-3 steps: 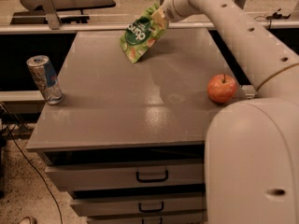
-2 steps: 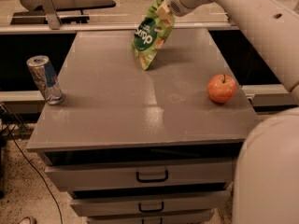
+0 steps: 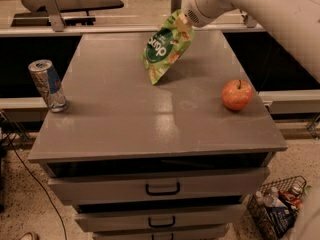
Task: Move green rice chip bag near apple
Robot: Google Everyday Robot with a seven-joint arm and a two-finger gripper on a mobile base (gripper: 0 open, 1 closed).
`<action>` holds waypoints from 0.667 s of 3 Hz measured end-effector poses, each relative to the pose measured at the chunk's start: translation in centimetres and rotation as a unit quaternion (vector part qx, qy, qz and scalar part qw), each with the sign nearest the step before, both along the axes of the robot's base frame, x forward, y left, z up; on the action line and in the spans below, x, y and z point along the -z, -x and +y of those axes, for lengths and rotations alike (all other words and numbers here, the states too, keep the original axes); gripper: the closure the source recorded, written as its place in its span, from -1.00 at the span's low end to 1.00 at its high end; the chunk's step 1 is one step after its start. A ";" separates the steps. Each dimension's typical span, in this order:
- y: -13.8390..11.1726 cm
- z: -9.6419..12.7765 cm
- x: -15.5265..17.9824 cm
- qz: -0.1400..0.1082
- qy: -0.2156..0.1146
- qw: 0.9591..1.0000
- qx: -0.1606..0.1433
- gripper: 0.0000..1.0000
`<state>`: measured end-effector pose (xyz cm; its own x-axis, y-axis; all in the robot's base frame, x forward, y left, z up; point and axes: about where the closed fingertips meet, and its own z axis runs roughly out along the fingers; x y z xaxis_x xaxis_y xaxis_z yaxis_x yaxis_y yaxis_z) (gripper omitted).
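The green rice chip bag hangs tilted above the far middle of the grey cabinet top, its lower corner close to the surface. My gripper is shut on the bag's upper right corner, at the end of the white arm that comes in from the upper right. The apple, red-orange with a short dark stem, stands near the right edge of the top, to the right of the bag and nearer the front.
A silver-blue drink can stands upright at the left edge of the top. Drawers with dark handles are below. A wire basket with items sits on the floor at lower right. A rail runs behind the cabinet.
The gripper has carried the bag to the right, toward the apple's side. The arm has moved, so less of the robot's body shows at right.
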<state>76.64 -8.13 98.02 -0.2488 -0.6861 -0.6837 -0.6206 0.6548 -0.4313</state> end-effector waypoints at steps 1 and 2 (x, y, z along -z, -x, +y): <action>2.1 -1.8 0.9 0.026 0.014 0.999 0.026 1.00; 4.3 -4.9 2.1 0.057 0.032 0.996 0.058 1.00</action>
